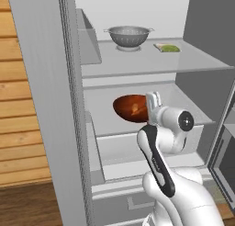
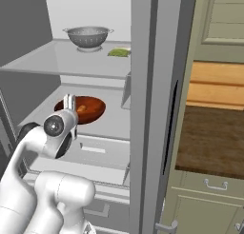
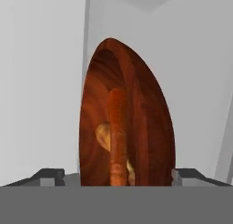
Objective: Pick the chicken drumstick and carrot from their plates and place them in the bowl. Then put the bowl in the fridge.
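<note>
- The bowl (image 1: 131, 108) stands on the middle glass shelf (image 1: 110, 119) of the fridge (image 1: 41, 105), under the shelf with the steel colander (image 1: 129, 37). It looks stiff, glossy and rather light, so I judge it can slip between the fingers; the thin rim is the best place to take it.
- The carrot (image 3: 117, 136) and the chicken drumstick (image 3: 104, 135) lie inside the bowl, touching each other (both are loose and could roll if the bowl tips).
- The gripper (image 1: 153, 100) is at the right rim of the bowl in the left base view. In the hand view its tips stand wide, one on each side of the bowl, and do not clamp it; it holds nothing.
</note>
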Motion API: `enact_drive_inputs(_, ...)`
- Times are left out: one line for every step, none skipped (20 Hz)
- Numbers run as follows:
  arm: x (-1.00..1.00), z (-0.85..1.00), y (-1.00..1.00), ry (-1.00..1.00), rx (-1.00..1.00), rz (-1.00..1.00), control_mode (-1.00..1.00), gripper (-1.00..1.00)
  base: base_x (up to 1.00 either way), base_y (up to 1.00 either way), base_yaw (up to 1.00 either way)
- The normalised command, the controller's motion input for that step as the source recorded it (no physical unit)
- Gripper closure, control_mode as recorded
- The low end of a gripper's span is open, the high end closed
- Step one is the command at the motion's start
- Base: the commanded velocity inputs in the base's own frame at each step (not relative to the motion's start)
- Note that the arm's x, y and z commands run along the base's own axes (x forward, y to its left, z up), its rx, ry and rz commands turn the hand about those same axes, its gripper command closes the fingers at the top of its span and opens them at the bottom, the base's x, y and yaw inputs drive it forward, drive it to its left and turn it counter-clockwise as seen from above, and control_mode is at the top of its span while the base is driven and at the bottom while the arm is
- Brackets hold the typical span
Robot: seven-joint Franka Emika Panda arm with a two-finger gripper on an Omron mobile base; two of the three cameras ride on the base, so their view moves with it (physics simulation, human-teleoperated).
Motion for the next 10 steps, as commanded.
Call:
enact_drive_inputs(-0.03,0.51,0.00,0.00,0.00,0.00,-1.00,-1.00,0.00,0.00,0.00)
enact_drive_inputs(-0.14,0.51,0.00,0.00,0.00,0.00,-1.00,-1.00,0.00,0.00,0.00)
enact_drive_inputs(-0.17,0.51,0.00,0.08,0.00,0.00,-1.00,-1.00,0.00,0.00,0.00)
enact_drive_inputs(-0.11,0.53,0.00,0.19,0.00,0.00,-1.00,-1.00,0.00,0.00,0.00)
enact_drive_inputs(-0.16,0.63,0.00,0.25,-0.02,0.00,-1.00,-1.00,0.00,0.00,0.00)
enact_drive_inputs(-0.30,0.67,0.00,0.31,-0.06,0.00,-1.00,-1.00,0.00,0.00,0.00)
enact_drive_inputs(-0.36,0.74,0.00,0.35,-0.10,0.00,-1.00,-1.00,0.00,0.00,0.00)
enact_drive_inputs(-0.45,0.75,0.00,0.33,-0.10,0.00,-1.00,-1.00,0.00,0.00,0.00)
enact_drive_inputs(-0.46,0.67,0.00,0.30,-0.10,0.00,-1.00,-1.00,0.00,0.00,0.00)
enact_drive_inputs(-0.47,0.61,0.00,0.29,-0.10,0.00,-1.00,-1.00,0.00,0.00,0.00)
